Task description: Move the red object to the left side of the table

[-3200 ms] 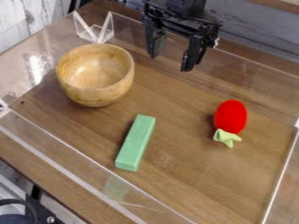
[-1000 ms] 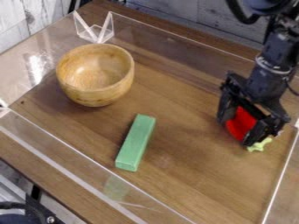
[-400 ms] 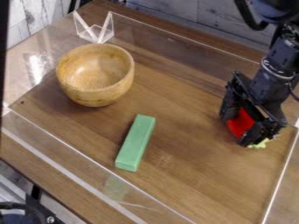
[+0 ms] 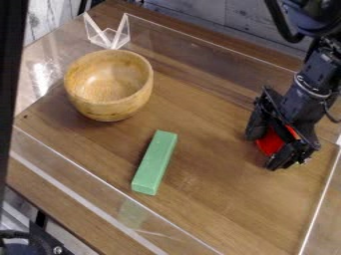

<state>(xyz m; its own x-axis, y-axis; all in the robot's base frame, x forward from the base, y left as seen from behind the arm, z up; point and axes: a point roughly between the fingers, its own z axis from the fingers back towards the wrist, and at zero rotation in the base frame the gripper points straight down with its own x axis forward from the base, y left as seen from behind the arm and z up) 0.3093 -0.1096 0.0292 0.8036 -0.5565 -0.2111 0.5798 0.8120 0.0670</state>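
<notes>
The red object (image 4: 276,142), a small toy strawberry, lies at the right side of the table (image 4: 200,110), mostly hidden by the arm. My black gripper (image 4: 276,144) points down over it, open, with one finger on each side of the strawberry. Only a patch of red shows between the fingers (image 4: 256,124). I cannot tell whether the fingers touch it.
A wooden bowl (image 4: 108,84) stands at the left rear. A long green block (image 4: 155,162) lies near the front middle. A low clear plastic wall (image 4: 80,194) edges the tabletop, with a clear folded piece (image 4: 106,30) at the back left corner.
The gripper has sunk a little lower around the strawberry and turned slightly; the green leafy cap that showed below the fingers is now covered. Nothing else moved except the dark bar at the left edge, which came further into view.
</notes>
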